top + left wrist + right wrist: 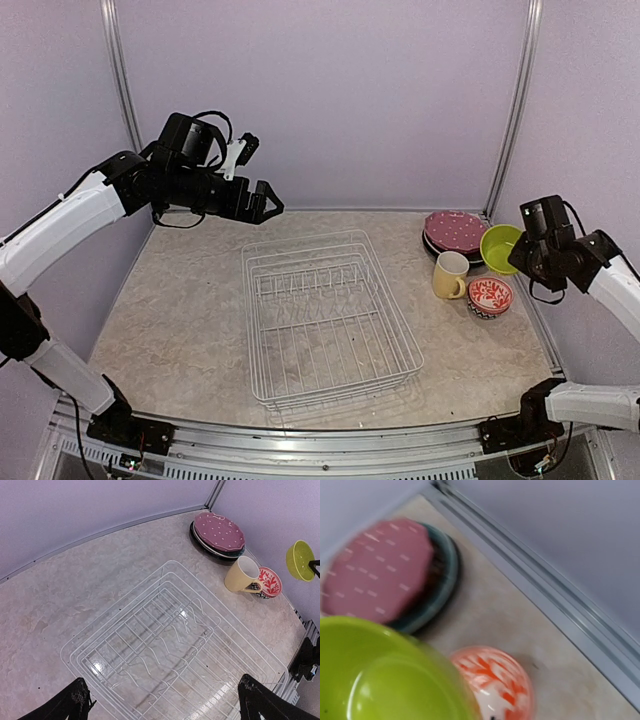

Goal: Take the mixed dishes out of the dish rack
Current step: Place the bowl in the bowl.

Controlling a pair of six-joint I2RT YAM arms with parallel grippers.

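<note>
Locate the dish rack point(330, 330) below and just ahead of the left claw point(272, 200), flat on the table point(170, 320), well apart from every dish. Note the low white wire rim and the row of upright prongs across the middle. Note bare table surface along all four sides of the rack, broadest on the side under the left arm.

Find the lime green bowl point(499, 246) pinched at its rim in the right claw point(520, 256), lifted off the table and tilted. Find the red-white bowl point(490, 296) below that claw, the pale yellow mug point(450, 275) just beside it toward the rack, and the pink dotted plate point(455, 230) farther out from the claw, stacked on a dark plate point(447, 575). Note the side wall point(590, 120) and the table-edge rail point(540, 595) close beside the right claw.

Read the left claw as spread wide, both fingers point(75, 702) framing one end of the rack in the wrist view. Left arm raised high, forearm roughly level, claw aimed down toward the rack. Right arm bent sharply at the elbow, wrist turned inward toward the dishes.
</note>
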